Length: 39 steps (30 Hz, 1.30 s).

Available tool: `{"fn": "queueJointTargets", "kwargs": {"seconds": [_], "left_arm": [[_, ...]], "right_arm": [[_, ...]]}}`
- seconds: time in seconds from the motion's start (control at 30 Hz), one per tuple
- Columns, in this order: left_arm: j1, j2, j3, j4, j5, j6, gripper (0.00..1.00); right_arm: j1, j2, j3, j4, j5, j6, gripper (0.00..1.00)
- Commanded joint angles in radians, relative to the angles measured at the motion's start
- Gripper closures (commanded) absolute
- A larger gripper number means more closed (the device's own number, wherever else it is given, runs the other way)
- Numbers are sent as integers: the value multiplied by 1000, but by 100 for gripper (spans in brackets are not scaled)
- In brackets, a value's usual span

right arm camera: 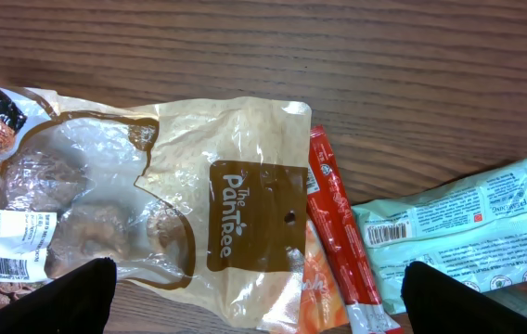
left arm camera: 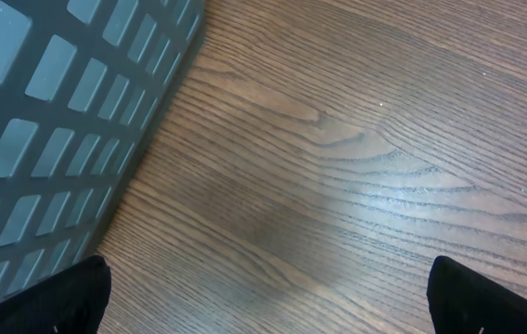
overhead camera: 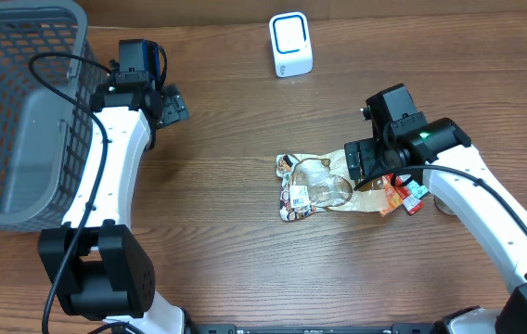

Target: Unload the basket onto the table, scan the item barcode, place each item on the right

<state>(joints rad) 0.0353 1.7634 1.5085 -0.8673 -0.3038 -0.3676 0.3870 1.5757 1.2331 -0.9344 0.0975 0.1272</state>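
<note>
Bag (right arm camera: pixel 199 186) lies flat mid-table, barcode label (right arm camera: pixel 8 255) face-up at the end away from the packs. Red pack (right arm camera: pixel 338 241) + teal pack (right arm camera: pixel 458 232) sit at its other end. R gripper (overhead camera: pixel 367 165) hangs over bag, jaws spread, prob. lining up a pick. Scanner (overhead camera: pixel 290 44) well apart. L gripper (overhead camera: pixel 166 107) spread, idle by basket (overhead camera: pixel 69 111).
</note>
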Motion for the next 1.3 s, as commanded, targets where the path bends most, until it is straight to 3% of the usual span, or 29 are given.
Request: {"fn": "queueJointTargets", "kwargs": {"seconds": [0.0, 0.37, 0.9, 1.07, 1.27], "left_arm": [[3, -9, 11, 3, -17, -14, 1], [3, -9, 11, 3, -17, -14, 0], [3, -9, 11, 3, -17, -14, 0], [3, -9, 11, 3, -17, -14, 0], [3, -9, 11, 3, -17, -14, 0]], "right_arm": [[-3, -19, -4, 5, 14, 7, 0], [-10, -345, -4, 6, 175, -4, 0], [-189, -975, -13, 22, 142, 3, 0], [-217, -1138, -125, 114, 126, 3, 0], [-231, -1311, -405, 350, 55, 4, 0]]}}
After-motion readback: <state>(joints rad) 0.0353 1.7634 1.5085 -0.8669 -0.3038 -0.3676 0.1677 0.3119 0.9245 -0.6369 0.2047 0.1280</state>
